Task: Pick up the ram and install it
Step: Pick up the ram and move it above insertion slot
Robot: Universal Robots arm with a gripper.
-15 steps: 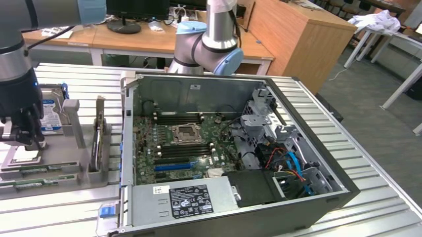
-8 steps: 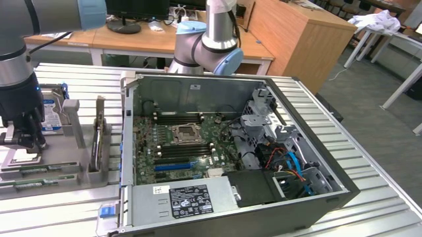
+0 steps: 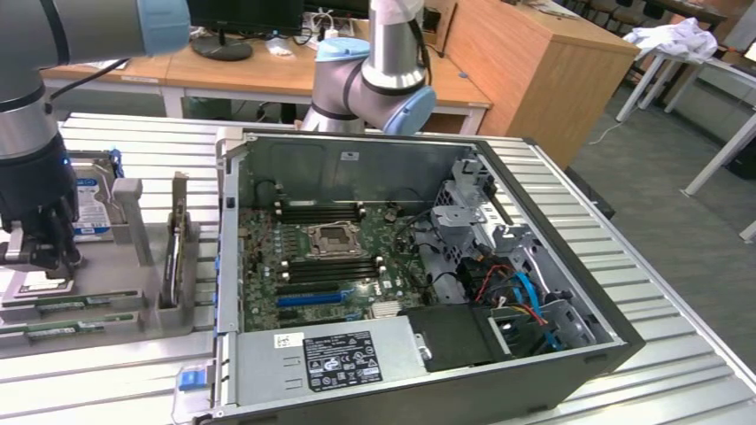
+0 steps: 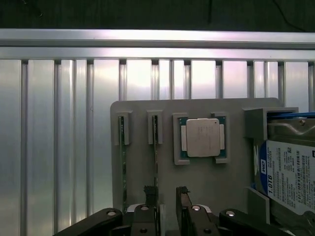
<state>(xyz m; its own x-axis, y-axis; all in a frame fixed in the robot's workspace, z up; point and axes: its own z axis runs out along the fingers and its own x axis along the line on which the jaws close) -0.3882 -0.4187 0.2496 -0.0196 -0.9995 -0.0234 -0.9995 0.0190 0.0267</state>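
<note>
While the ram waits: the ram (image 3: pixel 73 301) lies on edge in its slot of the grey holder (image 3: pixel 130 292), on the exterior view's left of the computer case (image 3: pixel 413 266). A second stick (image 3: pixel 65 329) lies just beside it.
Done: by my reading, only the approach. You have not lifted anything yet.
Left: the pick-up, the carry to the case, and the seating in the dark memory slots (image 3: pixel 317 270) on the motherboard, which look unfilled.
Gripper: the gripper (image 3: pixel 39 255) hangs low over the holder, jaws slightly open and empty.
Fingers: in the wrist view, one of the fingers (image 4: pixel 149 195) sits at the end of the ram. I cannot tell whether the stick lies between the two.
Neighbours: the processor (image 4: pixel 202 137) and the hard drive (image 4: pixel 290 177) sit in their own pockets nearby.
Arm: your arm reaches from its base behind the case across to the holder, with the last link upright and the tool pointing straight down.
</note>
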